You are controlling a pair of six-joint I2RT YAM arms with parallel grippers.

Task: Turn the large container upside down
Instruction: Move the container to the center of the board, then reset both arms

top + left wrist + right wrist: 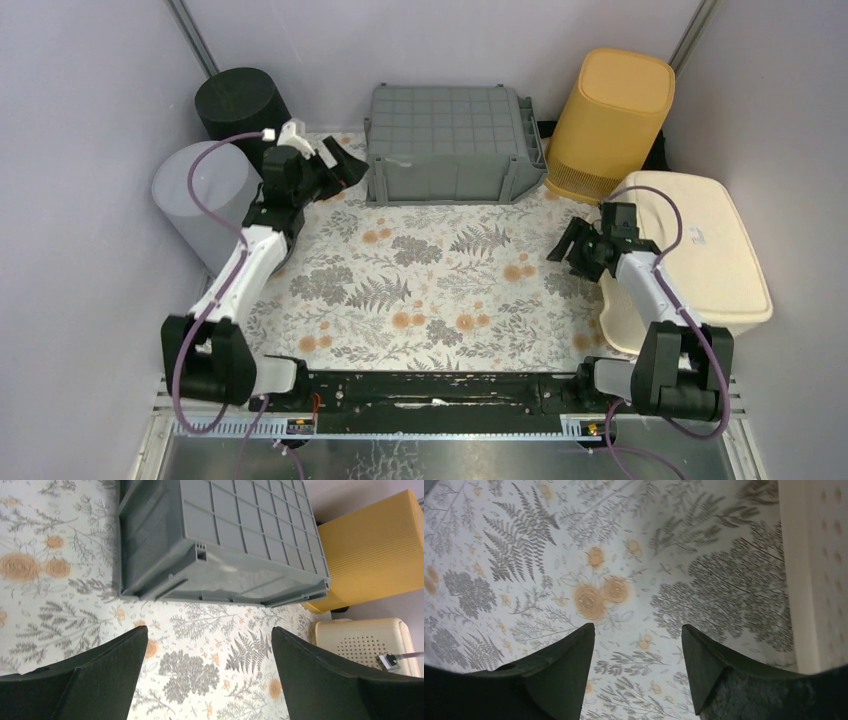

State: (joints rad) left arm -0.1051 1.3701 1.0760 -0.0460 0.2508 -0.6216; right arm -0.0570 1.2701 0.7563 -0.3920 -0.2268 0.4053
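The large grey container (452, 140) stands at the back middle of the floral mat, its ribbed gridded base facing up and its rim down on the mat. It fills the top of the left wrist view (240, 530). My left gripper (345, 165) is open and empty just left of the container's near left corner; its jaws (209, 628) stand wide apart over the mat. My right gripper (568, 245) is open and empty over the right side of the mat, well short of the container; the right wrist view (638, 626) shows only mat between its jaws.
A yellow ribbed bin (610, 120) stands right of the grey container. A cream lidded box (715, 250) lies along the right edge, beside my right arm. A black cylinder (240, 100) and a grey cylinder (200, 195) stand at the back left.
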